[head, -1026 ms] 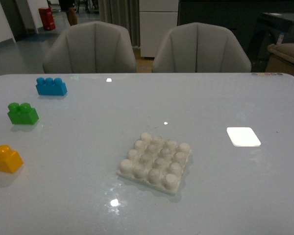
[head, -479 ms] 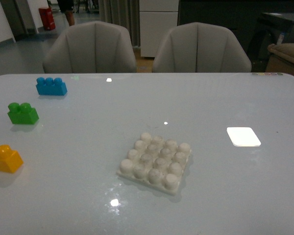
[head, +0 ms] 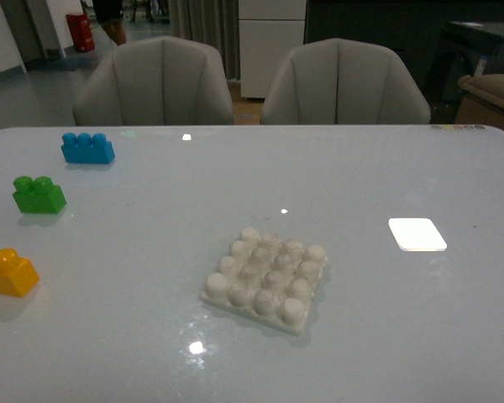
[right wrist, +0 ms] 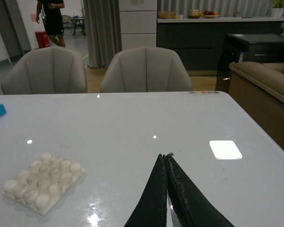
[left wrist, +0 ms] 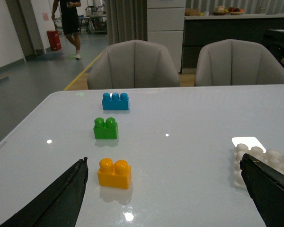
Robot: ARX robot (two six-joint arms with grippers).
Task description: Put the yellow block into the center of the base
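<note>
Left hand [left wrist: 164,161] spread wide; right hand [right wrist: 165,156] clenched, empty; yellow block [head: 8,270] apart from base [head: 266,280].

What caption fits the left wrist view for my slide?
Open left tool facing the yellow block, green brick and blue brick beyond it, white base partly behind one finger.

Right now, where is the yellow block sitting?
In the front view, the yellow block sits at the far left, nearer the robot than the green brick and well left of the base.
</note>
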